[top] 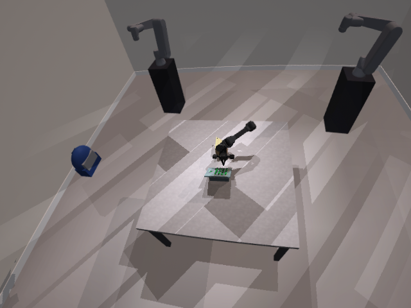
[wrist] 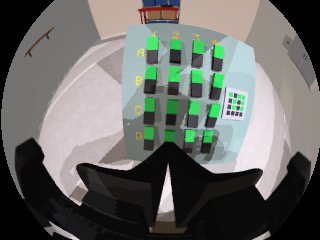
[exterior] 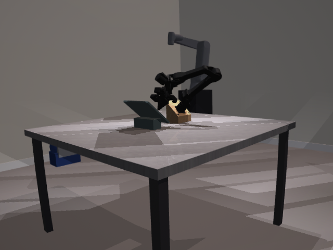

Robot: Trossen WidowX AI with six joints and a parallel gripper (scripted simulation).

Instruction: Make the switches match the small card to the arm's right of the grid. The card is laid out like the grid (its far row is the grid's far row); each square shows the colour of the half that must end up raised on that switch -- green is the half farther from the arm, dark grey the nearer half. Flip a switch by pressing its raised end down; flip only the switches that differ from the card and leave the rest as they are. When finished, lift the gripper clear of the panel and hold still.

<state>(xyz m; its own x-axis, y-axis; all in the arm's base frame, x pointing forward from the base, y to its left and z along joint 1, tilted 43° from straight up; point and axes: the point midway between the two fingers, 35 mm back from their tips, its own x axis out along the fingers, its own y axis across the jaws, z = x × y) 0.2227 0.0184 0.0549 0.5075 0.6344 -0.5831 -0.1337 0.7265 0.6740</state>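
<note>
The pale teal panel (top: 207, 174) (exterior: 142, 107) (wrist: 131, 65) is tilted on its block. In the wrist view it carries switches in rows A to D and columns 1 to 4, each with a green far half and a dark nearer half. Which halves are raised is hard to tell. The small card (wrist: 234, 104) lies right of the grid; its far row looks mostly green, its nearest row dark. My gripper (top: 223, 164) (exterior: 159, 109) (wrist: 168, 146) is shut and empty. Its tips overlap the nearer half of switch D2 (wrist: 170, 136) in the wrist view and hide it; contact cannot be told.
The panel's dark support block (exterior: 146, 123) stands on the table (top: 185, 212) (exterior: 171, 150). The arm's wooden-coloured base (exterior: 178, 118) is close behind the panel. Two grey arms on black pedestals (top: 167, 87) (top: 348, 102) and a blue helmet-like object (top: 83, 159) are beyond the table.
</note>
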